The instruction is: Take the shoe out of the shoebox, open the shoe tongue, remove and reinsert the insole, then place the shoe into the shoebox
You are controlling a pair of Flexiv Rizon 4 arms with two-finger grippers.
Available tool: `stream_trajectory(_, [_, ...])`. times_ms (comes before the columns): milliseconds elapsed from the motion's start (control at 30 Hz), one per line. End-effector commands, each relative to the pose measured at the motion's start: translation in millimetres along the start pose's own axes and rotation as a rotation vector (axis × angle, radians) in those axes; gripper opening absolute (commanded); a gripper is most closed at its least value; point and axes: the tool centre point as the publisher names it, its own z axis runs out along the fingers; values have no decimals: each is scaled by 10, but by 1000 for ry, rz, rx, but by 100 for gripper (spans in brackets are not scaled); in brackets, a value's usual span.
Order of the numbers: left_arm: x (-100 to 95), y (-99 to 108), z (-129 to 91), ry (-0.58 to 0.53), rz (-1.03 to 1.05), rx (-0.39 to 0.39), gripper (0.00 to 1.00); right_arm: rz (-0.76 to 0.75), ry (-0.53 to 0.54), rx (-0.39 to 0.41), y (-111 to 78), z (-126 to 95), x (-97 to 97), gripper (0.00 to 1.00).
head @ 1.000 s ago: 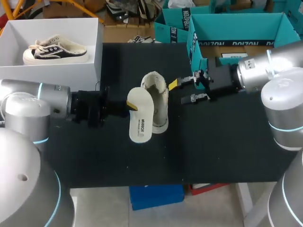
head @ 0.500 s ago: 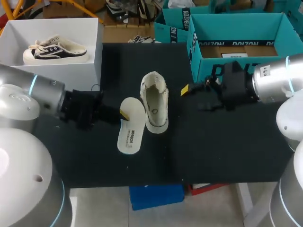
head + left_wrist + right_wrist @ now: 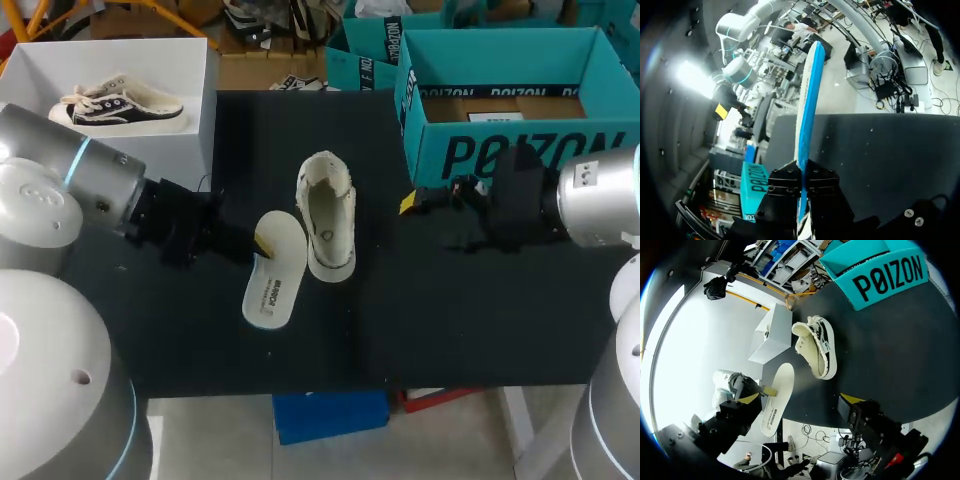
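On the black table (image 3: 450, 330), our left gripper (image 3: 258, 243) pinched the cream foam insole (image 3: 270, 287); our right gripper (image 3: 425, 220) gaped empty.

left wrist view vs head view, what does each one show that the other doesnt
Only the left wrist view: the insole seen edge-on with a blue edge, clamped between the two fingers of the left pincer. Only the head view: the cream shoe on the table beside the insole, and the white box holding a dark-and-cream sneaker. Both: the insole, the black table and the teal shoebox.
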Motion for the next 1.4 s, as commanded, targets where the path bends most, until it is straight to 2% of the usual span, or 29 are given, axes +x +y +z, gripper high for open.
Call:
stream_trajectory(33, [-15,18,51,44,-4,18,0,0,7,-7,-47,-78,-25,100])
stream_trajectory(467, [-62,199,332,122,9,101,0,0,7,-7,-47,-78,-25,100])
stream_trajectory(1000, [-74,629,609,164,-31,111,0,0,7,-7,-47,-78,-25,100])
stream_trajectory(1400, [-166,921,791,171,-25,117,0,0,7,-7,-47,-78,-25,100])
